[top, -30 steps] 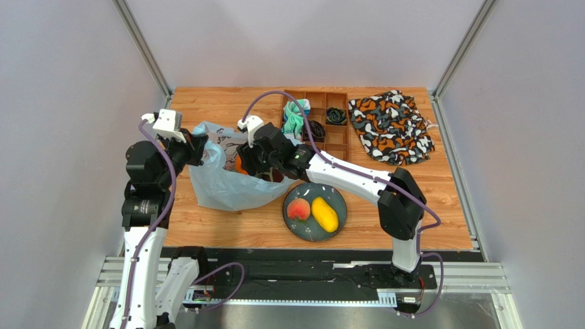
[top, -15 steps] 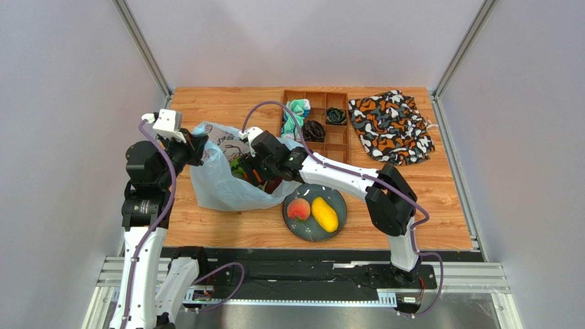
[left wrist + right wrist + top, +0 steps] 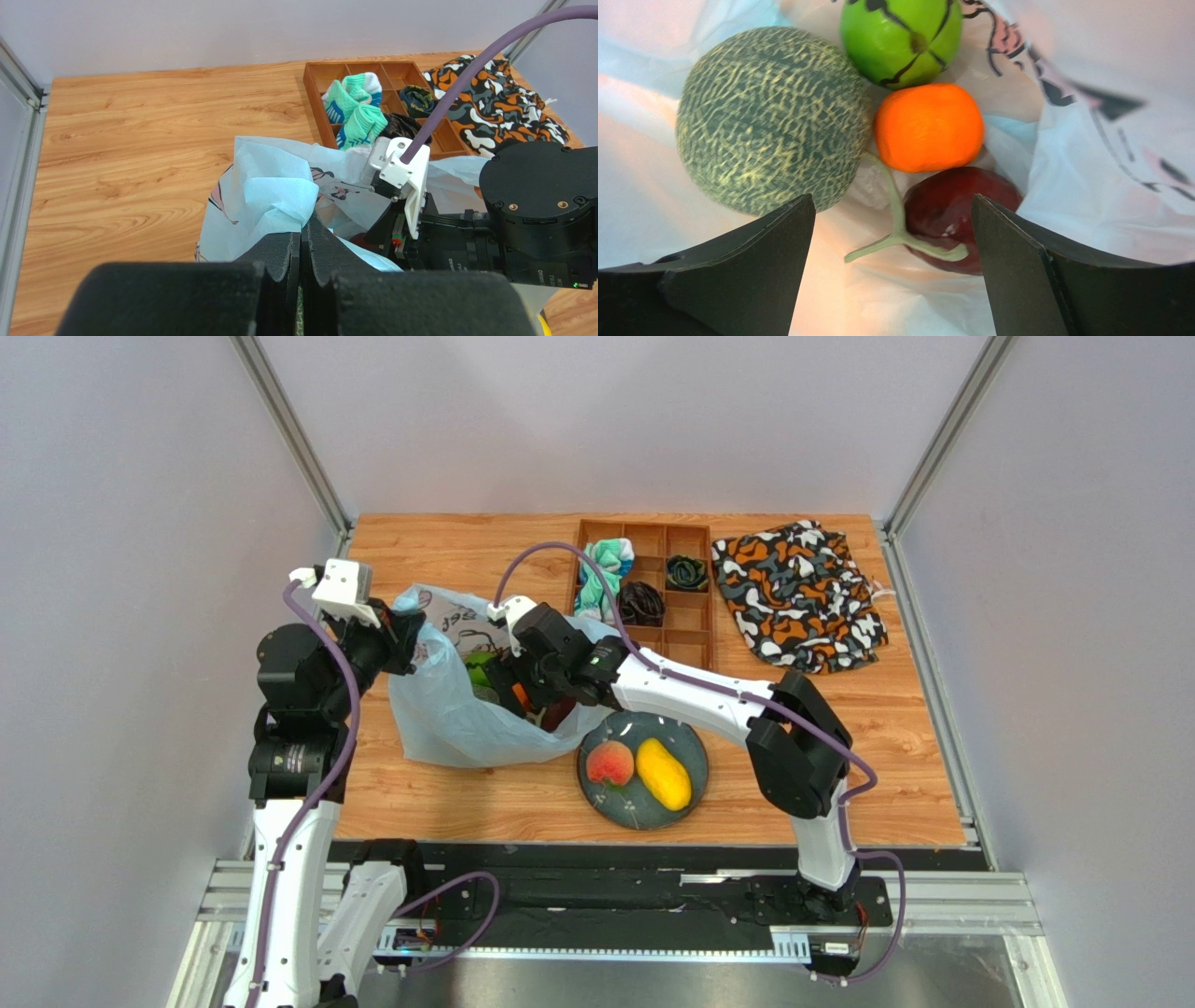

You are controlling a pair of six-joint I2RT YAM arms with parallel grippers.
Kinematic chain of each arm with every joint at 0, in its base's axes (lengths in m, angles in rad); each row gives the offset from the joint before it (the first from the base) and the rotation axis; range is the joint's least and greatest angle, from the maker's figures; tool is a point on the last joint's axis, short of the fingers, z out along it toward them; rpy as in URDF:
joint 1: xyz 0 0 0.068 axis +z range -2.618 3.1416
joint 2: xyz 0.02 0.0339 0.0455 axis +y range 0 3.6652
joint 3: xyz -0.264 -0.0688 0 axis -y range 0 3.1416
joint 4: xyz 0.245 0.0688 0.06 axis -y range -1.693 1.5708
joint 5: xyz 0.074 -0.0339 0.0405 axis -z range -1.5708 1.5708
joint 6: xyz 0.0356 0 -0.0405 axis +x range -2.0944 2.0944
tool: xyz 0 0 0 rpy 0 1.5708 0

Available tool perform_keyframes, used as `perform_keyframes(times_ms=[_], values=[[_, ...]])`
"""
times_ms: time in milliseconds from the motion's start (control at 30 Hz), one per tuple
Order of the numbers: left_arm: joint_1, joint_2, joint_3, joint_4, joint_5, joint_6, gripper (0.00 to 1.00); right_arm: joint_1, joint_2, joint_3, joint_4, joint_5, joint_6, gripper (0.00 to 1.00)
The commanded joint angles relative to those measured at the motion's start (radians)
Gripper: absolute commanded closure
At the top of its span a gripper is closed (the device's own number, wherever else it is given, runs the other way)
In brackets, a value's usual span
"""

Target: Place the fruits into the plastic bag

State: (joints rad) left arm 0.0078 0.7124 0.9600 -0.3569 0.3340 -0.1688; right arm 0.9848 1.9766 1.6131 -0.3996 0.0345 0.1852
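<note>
The pale blue plastic bag (image 3: 449,717) lies left of centre. My left gripper (image 3: 411,636) is shut on its rim (image 3: 281,199) and holds it up. My right gripper (image 3: 508,686) is open and empty inside the bag's mouth. Its view shows the netted melon (image 3: 770,119), the bright green fruit (image 3: 901,36), the orange (image 3: 929,127) and the dark red fruit (image 3: 955,206) lying in the bag just beyond its fingertips (image 3: 892,245). The peach (image 3: 609,763) and the yellow mango (image 3: 664,773) lie on a dark plate (image 3: 631,809) right of the bag.
A wooden compartment tray (image 3: 690,623) with rolled cloth bundles stands at the back. An orange, black and white patterned cloth (image 3: 797,595) lies at the back right. The right arm spans from the plate's right side over to the bag.
My right gripper has moved down into the bag's mouth, and the orange it carried now lies loose in the bag. My left gripper has kept still on the rim.
</note>
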Motion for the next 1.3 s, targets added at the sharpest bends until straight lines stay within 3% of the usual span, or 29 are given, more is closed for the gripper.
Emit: perform_keyframes(times_ms=[0,100,333,567,800,1033,1267], values=[[-0.005,-0.002,0.009,0.012,0.000,-0.003,1.00,-0.006,-0.082,-0.019,0.067,-0.070,0.019,0.15],[-0.005,-0.002,0.009,0.012,0.000,-0.003,1.00,-0.006,-0.120,-0.036,0.093,-0.119,0.019,0.17],[-0.003,-0.002,0.008,0.012,0.002,-0.005,1.00,-0.006,-0.335,-0.196,0.336,-0.327,0.027,0.19],[-0.005,-0.001,0.008,0.013,0.000,-0.003,1.00,-0.006,-0.505,-0.318,0.466,-0.389,0.019,0.19],[-0.003,-0.001,0.008,0.013,0.000,-0.003,1.00,-0.090,-0.668,-0.396,0.365,-0.363,0.031,0.20],[-0.005,-0.002,0.006,0.012,-0.004,-0.003,1.00,-0.357,-0.797,-0.550,0.269,-0.369,0.103,0.20],[-0.005,0.001,0.006,0.013,-0.004,-0.001,1.00,-0.486,-0.907,-0.711,0.131,-0.328,0.126,0.19]])
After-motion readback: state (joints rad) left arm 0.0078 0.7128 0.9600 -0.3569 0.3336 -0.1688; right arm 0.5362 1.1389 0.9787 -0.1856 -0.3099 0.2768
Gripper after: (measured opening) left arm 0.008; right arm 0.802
